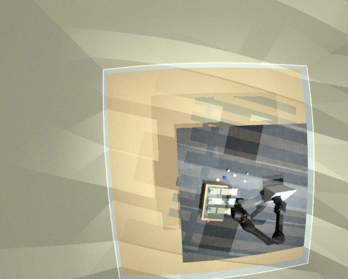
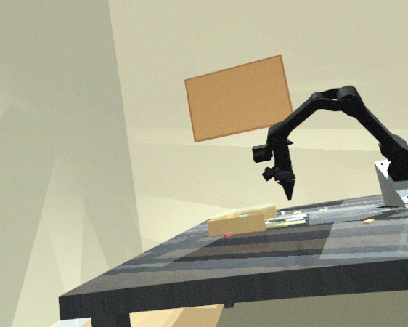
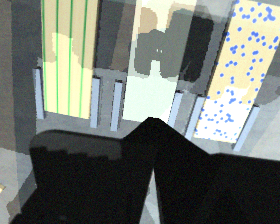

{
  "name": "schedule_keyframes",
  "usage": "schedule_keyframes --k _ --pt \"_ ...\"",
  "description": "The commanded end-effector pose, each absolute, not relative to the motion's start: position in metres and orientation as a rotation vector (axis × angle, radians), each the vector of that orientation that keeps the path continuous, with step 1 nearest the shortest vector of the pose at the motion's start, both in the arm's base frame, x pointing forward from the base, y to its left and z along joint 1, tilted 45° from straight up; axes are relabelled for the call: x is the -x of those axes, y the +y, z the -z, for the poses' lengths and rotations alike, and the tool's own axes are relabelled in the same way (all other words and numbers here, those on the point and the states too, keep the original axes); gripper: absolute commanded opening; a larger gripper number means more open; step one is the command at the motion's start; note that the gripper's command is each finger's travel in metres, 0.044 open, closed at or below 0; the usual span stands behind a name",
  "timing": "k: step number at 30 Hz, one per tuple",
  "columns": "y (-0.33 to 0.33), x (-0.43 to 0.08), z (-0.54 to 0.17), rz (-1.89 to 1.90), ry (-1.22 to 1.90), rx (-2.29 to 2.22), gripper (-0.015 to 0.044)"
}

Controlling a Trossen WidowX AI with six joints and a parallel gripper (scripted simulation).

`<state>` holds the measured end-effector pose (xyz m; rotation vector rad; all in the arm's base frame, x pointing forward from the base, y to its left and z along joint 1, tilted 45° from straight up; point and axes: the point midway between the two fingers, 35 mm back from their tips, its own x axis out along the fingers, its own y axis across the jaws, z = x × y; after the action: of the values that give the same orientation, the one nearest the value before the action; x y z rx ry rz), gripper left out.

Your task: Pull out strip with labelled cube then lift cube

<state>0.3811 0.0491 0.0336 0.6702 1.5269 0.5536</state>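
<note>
My gripper (image 2: 290,198) (image 3: 152,123) is shut and empty, pointing down above the front ends of the strips; in the wrist view its tips overlap the near end of the plain strip. Three strips run side by side out of the box: a striped strip (image 3: 63,100) at left, a plain pale strip (image 3: 146,102) in the middle and a blue-dotted strip (image 3: 223,117) at right. Each has a green cube at its far end inside the box: on the dotted (image 1: 212,191), plain (image 1: 210,201) and striped (image 1: 208,210) strips. Cube labels are too small to read.
The low wooden box (image 1: 204,201) (image 2: 237,225) stands around the cubes. Light blue rails (image 3: 117,105) flank the strip ends. A red block (image 1: 208,221) (image 2: 228,235) lies by the box. A blue ball (image 1: 225,178) and several small pale pieces lie beyond another side.
</note>
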Motion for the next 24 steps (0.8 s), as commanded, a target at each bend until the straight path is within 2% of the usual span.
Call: schedule_keyframes --k 1,24 --pt "0.049 -0.379 -0.035 -0.558 1.554 -0.656 0.0000" --pt "0.073 -0.379 -0.010 -0.558 1.554 -0.656 0.0000"
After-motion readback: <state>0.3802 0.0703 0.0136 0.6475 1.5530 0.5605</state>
